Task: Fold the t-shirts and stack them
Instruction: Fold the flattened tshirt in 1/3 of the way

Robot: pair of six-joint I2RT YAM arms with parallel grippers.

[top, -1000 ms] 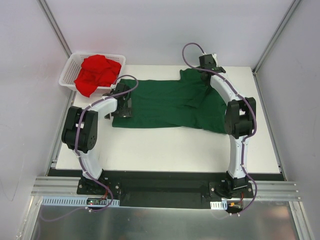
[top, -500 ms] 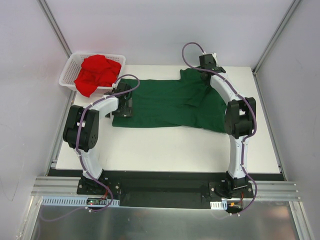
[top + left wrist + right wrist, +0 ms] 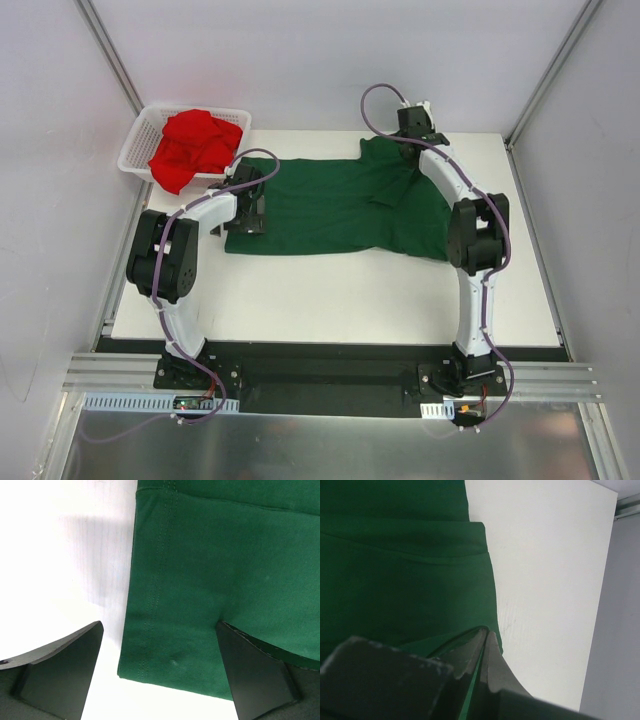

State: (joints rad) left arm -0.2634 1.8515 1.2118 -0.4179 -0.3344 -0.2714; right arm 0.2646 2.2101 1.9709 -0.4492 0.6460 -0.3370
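Now the right fingers (image 3: 470, 655) have drawn the green t-shirt (image 3: 330, 210) slightly inward.

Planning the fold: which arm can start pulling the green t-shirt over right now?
Right. Its gripper looks shut on the green t-shirt at the far edge. The left gripper is open over the hem corner, gripping nothing.

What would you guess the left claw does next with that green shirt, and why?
Probably lower and close on the hem corner of the green t-shirt. The left gripper is open with that corner lying between its fingers, while the right gripper is shut on another edge of the shirt.
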